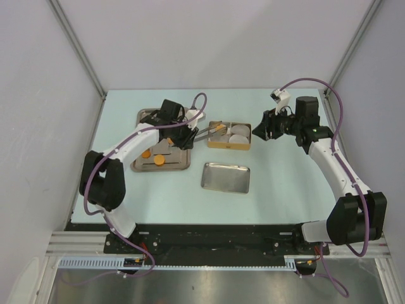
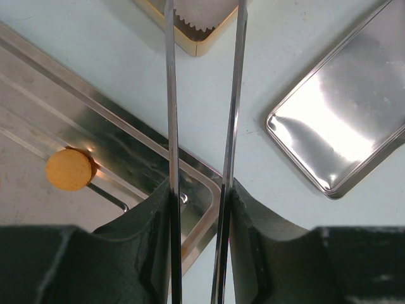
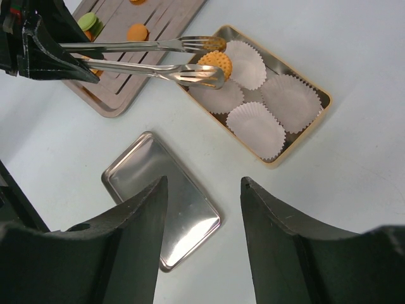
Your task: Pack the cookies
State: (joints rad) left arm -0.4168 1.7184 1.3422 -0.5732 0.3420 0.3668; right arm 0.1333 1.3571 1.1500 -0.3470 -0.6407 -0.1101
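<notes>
Pale table [image 1: 285,183] carries everything. A gray tray [image 3: 114,104] under the tongs' handle end holds the waiting cookies [image 3: 137,31], and a gold tin [image 3: 278,63] sits beneath the tips. The left gripper [image 2: 197,196] clamps the tongs [image 3: 139,57], whose arms are partly spread around an orange cookie [image 3: 215,64], apparently for delivery. I cannot tell whether it is truly pinched.

light: bright, even, from above | shadows: soft, faint | glare: strong on steel tray [image 2: 335,126] | focus: sharp

On my pale green desk [image 1: 285,177] a grey ridged tray [image 1: 180,162] lies at the left. Just right of it sits a gold tin [image 1: 229,146] holding white fluted paper liners [image 3: 255,129], with metal tongs [image 3: 126,45] reaching over its left end. Nearer me, apart from both, lies a shiny steel tray [image 1: 225,178].
</notes>
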